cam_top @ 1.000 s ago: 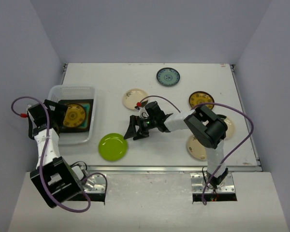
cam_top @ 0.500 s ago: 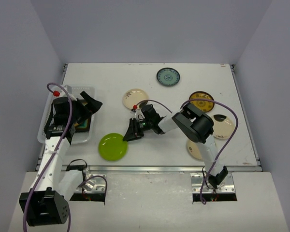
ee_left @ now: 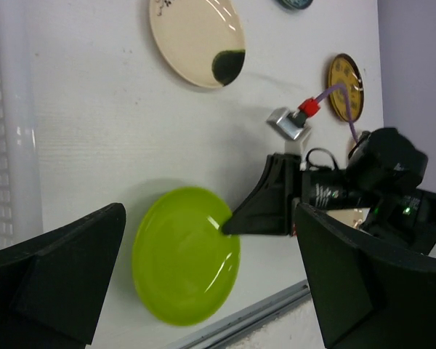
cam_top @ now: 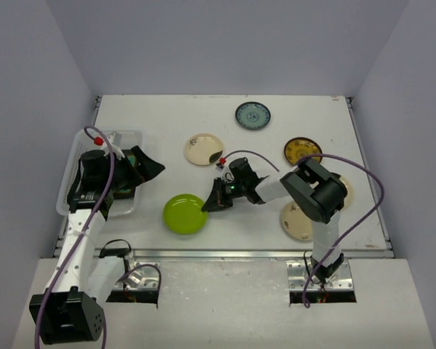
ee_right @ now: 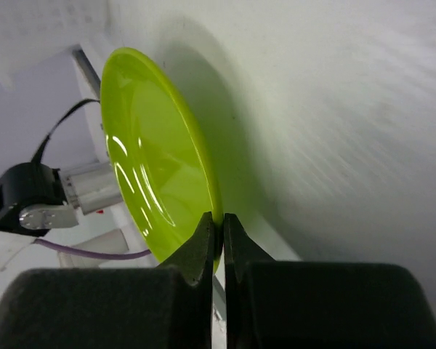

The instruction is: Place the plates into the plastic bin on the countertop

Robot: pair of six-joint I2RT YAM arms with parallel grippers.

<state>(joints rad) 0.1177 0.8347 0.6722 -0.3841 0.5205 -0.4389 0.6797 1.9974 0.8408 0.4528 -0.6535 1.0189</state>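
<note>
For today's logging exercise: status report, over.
Right jaws shut on green plate rim. Left jaws open, empty. Plate not yet binned. Left arm over bin, maybe blocking.

The lime green plate (cam_top: 185,214) has a smooth, glossy glaze with bright highlights, and the cream plate (ee_left: 192,36) shines the same way. The tabletop (cam_top: 167,116) is matt white with a faint fine grain. The plastic bin (ee_left: 3,145) is milky, translucent plastic. The rail (cam_top: 240,254) at the near edge looks like bare metal. The right end effector (ee_right: 216,236) has dull, matt black fingers.
</note>
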